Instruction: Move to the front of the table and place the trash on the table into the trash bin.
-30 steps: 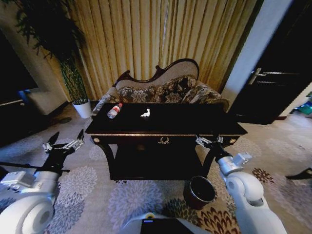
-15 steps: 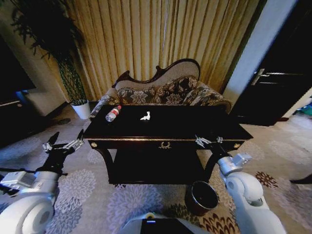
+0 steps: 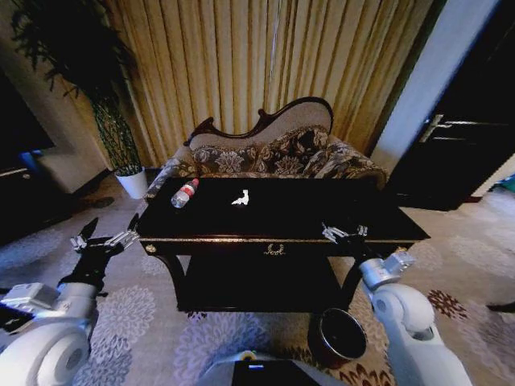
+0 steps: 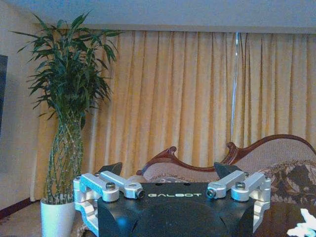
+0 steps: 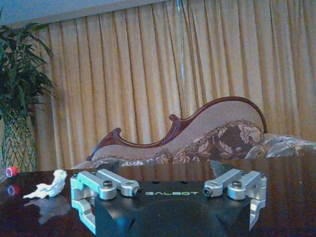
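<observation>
The table (image 3: 282, 211) stands before the robot, the trash bin (image 3: 339, 337) on the floor by its right leg. The bottle (image 3: 184, 193) lies near the far left corner, the paper scrap (image 3: 241, 197) mid-top; both likely light, the bottle slick, best gripped mid-body. Left gripper (image 3: 105, 239) and right gripper (image 3: 344, 232) hover with fingers spread, empty.

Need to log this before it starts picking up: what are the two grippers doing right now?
Left gripper: open, holding nothing, off the left end of the table.
Right gripper: open, holding nothing, at the table's front edge.
</observation>
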